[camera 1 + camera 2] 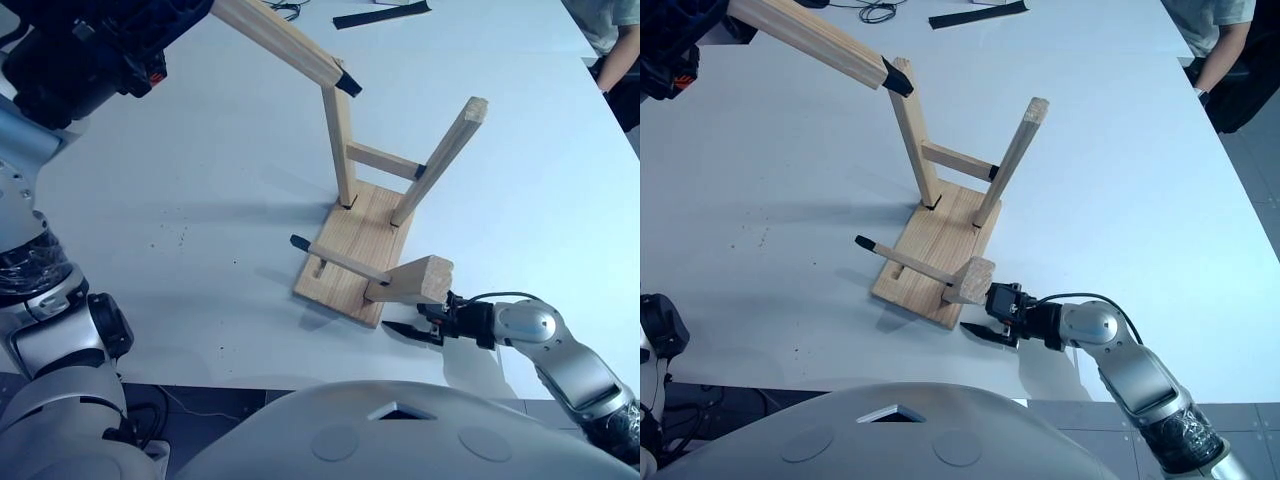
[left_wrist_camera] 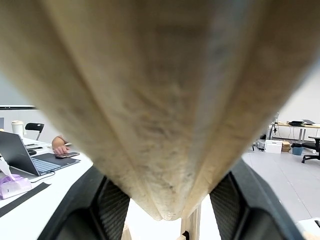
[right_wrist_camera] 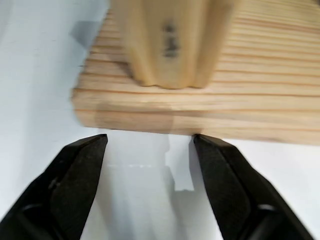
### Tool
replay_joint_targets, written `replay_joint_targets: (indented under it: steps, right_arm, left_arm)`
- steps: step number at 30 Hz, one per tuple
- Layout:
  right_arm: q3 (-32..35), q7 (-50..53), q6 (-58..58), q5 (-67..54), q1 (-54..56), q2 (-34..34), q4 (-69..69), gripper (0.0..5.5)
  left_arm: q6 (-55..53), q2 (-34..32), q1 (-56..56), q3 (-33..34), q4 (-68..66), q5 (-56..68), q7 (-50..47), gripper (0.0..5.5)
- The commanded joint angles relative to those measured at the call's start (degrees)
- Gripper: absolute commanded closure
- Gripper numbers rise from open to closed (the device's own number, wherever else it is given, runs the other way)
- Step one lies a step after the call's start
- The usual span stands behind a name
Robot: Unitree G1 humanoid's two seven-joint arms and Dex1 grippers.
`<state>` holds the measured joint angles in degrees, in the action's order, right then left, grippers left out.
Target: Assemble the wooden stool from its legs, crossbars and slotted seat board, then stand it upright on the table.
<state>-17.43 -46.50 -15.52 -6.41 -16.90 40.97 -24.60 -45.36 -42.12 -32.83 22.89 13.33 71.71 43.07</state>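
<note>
Lying inverted, pale half-built wooden stool (image 1: 355, 230)

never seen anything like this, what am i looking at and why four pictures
It is a humanoid robot with two arms, each ending in a two-finger gripper. Two pictures come from cameras on its head, looking down at a white table; the other two from its wrists. On the table lies a seat board with two upright legs joined by a crossbar; a third leg rests at its near end. The left gripper holds a fourth leg up high. The right gripper, open, sits low by the board's near edge.
</note>
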Motion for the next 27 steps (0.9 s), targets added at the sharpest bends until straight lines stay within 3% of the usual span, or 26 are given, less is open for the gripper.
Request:
replay_joint_targets:
  steps: [1, 6, 12, 16, 18, 27]
  right_arm:
    - [2.12, 2.74, -1.72, 3.18, 0.73, 1.14, 2.66, 2.3]
    - [4.15, 3.53, -2.17, 2.43, 1.44, 1.58, 2.3, 2.3]
    - [7.67, -8.53, -6.79, -9.76, -5.65, 9.12, -7.98, 2.3]
    - [9.47, -11.8, -10.07, -16.42, -6.1, 10.1, -11.21, 2.89]
    - [8.69, -11.76, -11.93, -18.29, -5.63, 9.36, -12.59, 3.22]
    - [0.95, -5.53, -18.62, -21.22, -4.09, 2.39, -17.03, 3.22]
  left_arm:
    - [-0.39, -0.62, -0.19, 1.32, 0.91, 0.93, -1.11, 3.44]
    - [-0.25, -0.57, 0.87, 1.9, 1.56, 0.94, -1.48, 3.44]
    - [-0.26, -0.96, 1.2, 1.74, 2.09, 0.2, -1.26, 3.44]
    - [0.07, -0.73, 1.77, 1.72, 2.35, -0.23, -1.4, 3.44]
    - [0.23, -0.65, 1.95, 1.65, 2.22, -0.44, -1.21, 3.44]
    - [-0.58, -1.55, 1.22, 1.28, -0.41, -1.02, 1.49, 3.44]
